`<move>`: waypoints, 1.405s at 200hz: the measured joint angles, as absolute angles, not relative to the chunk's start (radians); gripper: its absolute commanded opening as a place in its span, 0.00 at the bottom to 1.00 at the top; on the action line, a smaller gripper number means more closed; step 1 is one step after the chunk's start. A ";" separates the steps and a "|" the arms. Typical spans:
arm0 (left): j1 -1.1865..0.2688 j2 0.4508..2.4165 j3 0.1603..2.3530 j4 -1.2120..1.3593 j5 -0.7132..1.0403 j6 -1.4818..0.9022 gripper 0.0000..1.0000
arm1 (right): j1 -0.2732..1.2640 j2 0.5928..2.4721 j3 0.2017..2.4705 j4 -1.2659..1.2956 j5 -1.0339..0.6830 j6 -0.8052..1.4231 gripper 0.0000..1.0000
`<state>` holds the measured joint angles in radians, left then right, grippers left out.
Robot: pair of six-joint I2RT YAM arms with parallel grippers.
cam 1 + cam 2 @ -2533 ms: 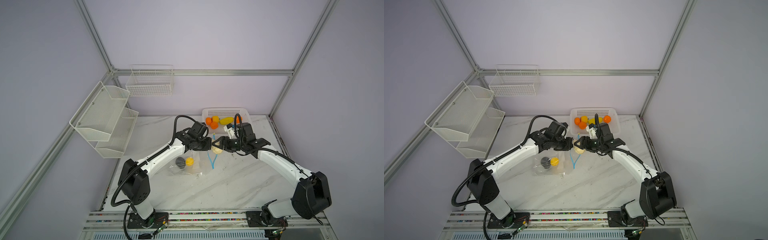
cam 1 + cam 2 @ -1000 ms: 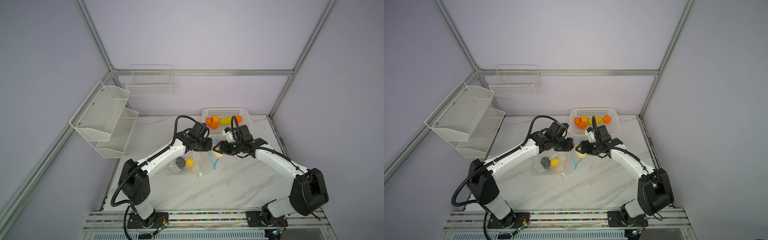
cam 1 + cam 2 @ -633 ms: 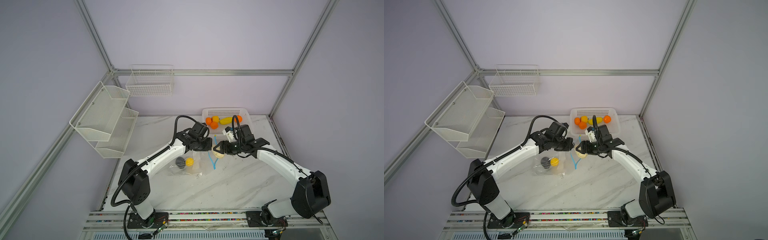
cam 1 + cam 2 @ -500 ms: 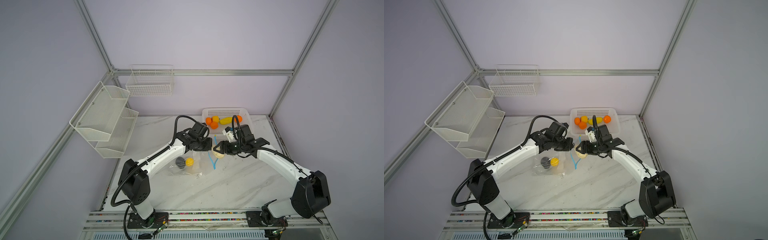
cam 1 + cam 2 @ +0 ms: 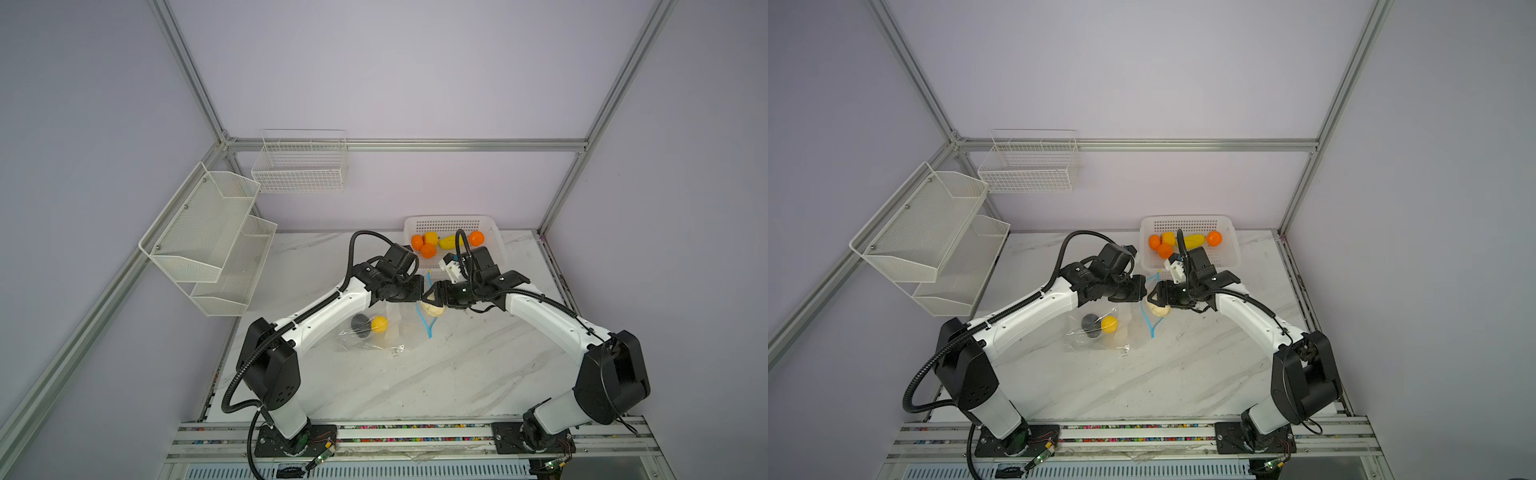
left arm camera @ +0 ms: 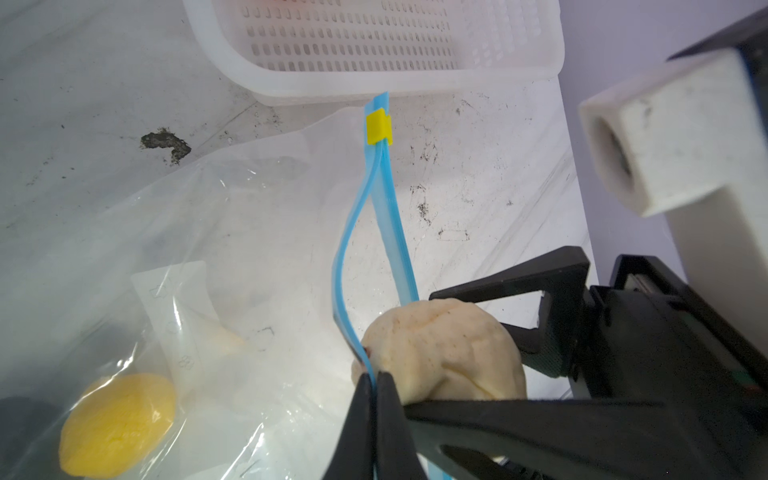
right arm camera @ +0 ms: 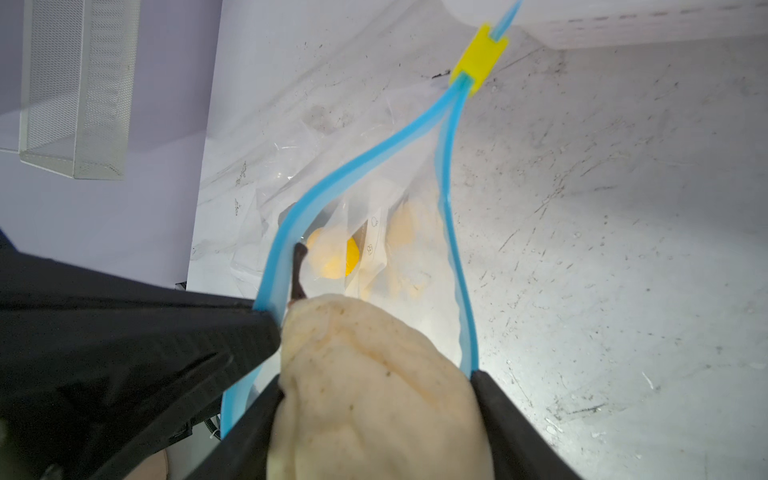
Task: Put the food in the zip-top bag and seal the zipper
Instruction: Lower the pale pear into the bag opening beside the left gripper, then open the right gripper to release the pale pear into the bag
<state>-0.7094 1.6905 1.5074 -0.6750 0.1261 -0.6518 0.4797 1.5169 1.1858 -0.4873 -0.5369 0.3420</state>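
Note:
The clear zip-top bag (image 5: 374, 338) (image 5: 1096, 338) lies mid-table with a yellow fruit (image 5: 379, 324) (image 6: 116, 424) and a dark lump (image 5: 360, 323) inside. My left gripper (image 5: 419, 296) (image 6: 374, 378) is shut on the upper lip of the blue zipper (image 6: 386, 216) (image 7: 365, 162) and holds the mouth apart. The yellow slider (image 6: 379, 128) (image 7: 478, 58) sits at the far end. My right gripper (image 5: 434, 297) (image 7: 378, 384) is shut on the cream bulb (image 5: 432, 309) (image 6: 444, 353) (image 7: 374, 374), which sits in the bag's mouth.
The white perforated basket (image 5: 453, 219) (image 6: 374, 45) at the back right holds three orange balls (image 5: 428, 250) and two yellow fruits (image 5: 449, 241). White mesh shelves (image 5: 208, 232) hang on the left wall, a wire basket (image 5: 301, 166) on the back wall.
The right gripper has come down a little with the cream bulb into the bag's mouth. Over the last second the right arm has swung a little left and its wrist has turned. The left gripper has stayed put.

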 measured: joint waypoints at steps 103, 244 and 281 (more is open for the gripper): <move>-0.710 1.689 1.507 -0.673 0.125 -0.653 0.00 | 0.486 1.534 1.203 -0.486 -0.535 0.352 0.58; -0.711 1.689 1.507 -0.670 0.125 -0.653 0.00 | 0.497 1.539 1.204 -0.486 -0.531 0.354 0.78; -0.711 1.689 1.507 -0.670 0.122 -0.653 0.00 | 0.498 1.539 1.205 -0.487 -0.530 0.354 0.80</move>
